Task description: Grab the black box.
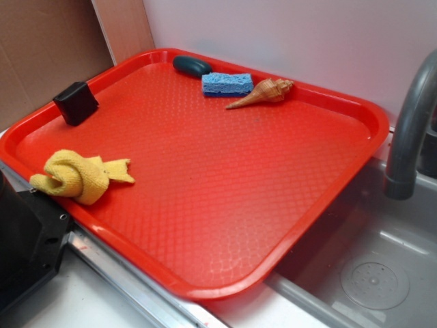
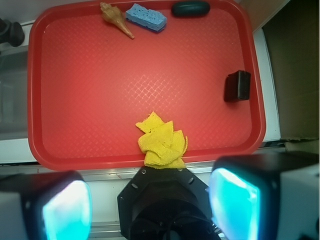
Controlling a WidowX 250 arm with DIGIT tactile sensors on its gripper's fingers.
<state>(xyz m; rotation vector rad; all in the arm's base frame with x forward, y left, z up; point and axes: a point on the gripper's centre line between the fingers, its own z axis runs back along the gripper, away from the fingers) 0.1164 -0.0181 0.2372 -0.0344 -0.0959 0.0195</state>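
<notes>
1. In the wrist view, the gripper (image 2: 150,202) filled the bottom of the frame, its two fingers (image 2: 65,207) standing wide apart at the lower left and lower right corners, each pad glowing cyan. Nothing lay between them, and they touched nothing.
2. Between the fingers, at bottom centre, sat the black robot base (image 2: 165,202), which also appeared at the lower left edge of the exterior view.
3. Just above that base, a crumpled yellow cloth (image 2: 162,141) rested on the near rim of the red tray (image 2: 90,100); in the exterior view it lay at the left of the frame, near the tray's lower left edge.
4. The black box (image 2: 237,86) stood at the right of the wrist frame, against the tray's right rim, well apart from the fingers. In the exterior view it sat at the upper left, leaning on the tray's raised edge.
5. Along the tray's far edge, at the top of the wrist frame, a tan spiral shell (image 2: 116,19), a blue sponge (image 2: 146,17) and a dark teal oval lump (image 2: 190,8) lay in a row, the shell touching the sponge.
6. In the exterior view, a grey faucet (image 1: 412,130) curved over a sink (image 1: 369,266) at the right of the frame.
</notes>
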